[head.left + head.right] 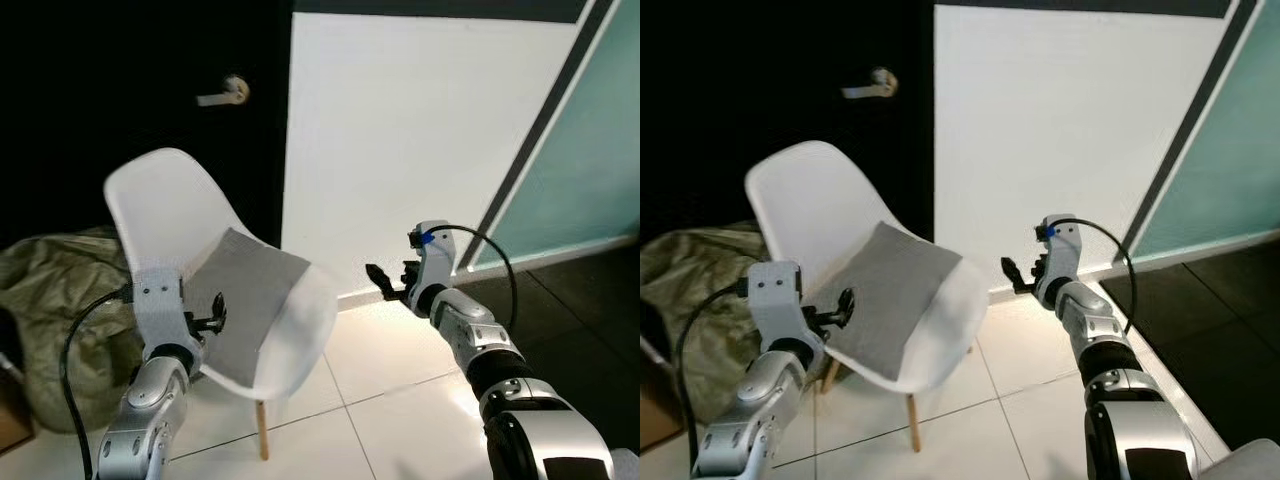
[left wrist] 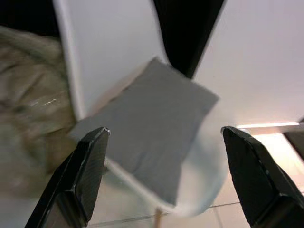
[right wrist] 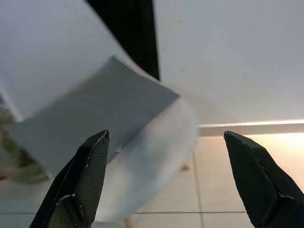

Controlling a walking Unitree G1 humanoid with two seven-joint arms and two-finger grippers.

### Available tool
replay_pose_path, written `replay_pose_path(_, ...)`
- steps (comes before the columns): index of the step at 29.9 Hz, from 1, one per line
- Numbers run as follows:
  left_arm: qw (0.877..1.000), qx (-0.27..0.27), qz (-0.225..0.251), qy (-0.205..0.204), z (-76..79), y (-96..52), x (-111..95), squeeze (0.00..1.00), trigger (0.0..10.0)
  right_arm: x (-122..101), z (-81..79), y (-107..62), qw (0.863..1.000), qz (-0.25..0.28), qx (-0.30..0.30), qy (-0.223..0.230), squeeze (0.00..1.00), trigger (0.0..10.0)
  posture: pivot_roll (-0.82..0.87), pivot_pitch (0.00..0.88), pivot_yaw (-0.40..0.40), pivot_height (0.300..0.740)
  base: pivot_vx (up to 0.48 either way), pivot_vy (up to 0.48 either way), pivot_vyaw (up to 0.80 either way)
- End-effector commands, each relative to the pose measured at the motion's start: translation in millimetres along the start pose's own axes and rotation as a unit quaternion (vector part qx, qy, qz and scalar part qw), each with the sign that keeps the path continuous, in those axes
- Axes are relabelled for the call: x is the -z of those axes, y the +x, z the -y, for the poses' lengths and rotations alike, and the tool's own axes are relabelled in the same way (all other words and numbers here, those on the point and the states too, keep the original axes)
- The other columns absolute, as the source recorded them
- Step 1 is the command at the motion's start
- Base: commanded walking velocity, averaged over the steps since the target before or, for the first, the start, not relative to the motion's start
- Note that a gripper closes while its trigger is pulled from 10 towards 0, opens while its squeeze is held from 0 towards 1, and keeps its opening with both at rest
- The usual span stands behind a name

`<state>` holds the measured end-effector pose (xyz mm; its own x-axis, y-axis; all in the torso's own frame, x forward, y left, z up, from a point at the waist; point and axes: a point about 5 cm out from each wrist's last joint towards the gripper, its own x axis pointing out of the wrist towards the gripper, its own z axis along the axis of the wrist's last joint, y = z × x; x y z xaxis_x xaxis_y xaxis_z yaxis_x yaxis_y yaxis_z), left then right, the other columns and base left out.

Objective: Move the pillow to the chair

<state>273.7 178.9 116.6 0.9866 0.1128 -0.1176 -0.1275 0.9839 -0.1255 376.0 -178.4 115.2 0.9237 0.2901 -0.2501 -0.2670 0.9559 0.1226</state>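
The grey pillow [image 1: 890, 300] is seen lying flat in the seat of the white chair [image 1: 805, 195], left of centre, so the task looks done; both the left gripper [image 1: 212, 314] and right gripper [image 1: 382, 281] are spread wide and empty

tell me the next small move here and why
Probably draw both arms back from the white plastic shell chair: the flat grey fabric pillow already lies on its seat, and the left gripper and right gripper are open, holding nothing.

Chair [image 1: 180, 215] legs mostly hidden under its seat, pillow [image 2: 147, 128] and chair blurred in both wrist views
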Motion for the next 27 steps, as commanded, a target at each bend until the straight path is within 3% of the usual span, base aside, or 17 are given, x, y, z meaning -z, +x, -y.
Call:
replay_pose_path(1,1.0,0.003,-0.009,0.001,1.7,-1.1,4,0.0,10.0,2,5.6,-1.7,1.0,-0.007,0.013,0.005,0.0,10.0,-0.14,0.0,-0.094,0.74,0.0,0.0,-0.74)
replay_pose_path(13,1.0,0.005,-0.004,-0.003,2.3,0.9,1,0.0,10.0,0,12.5,-2.5,0.999,-0.007,0.046,0.004,0.0,10.0,-0.13,0.0,-0.095,0.74,0.0,0.0,-0.74)
replay_pose_path(27,1.0,0.008,-0.002,-0.006,2.7,2.7,0,0.0,10.0,-1,34.5,-9.9,0.992,-0.017,0.123,0.011,0.0,10.0,-0.15,0.0,-0.094,0.74,-0.48,0.0,-0.74)
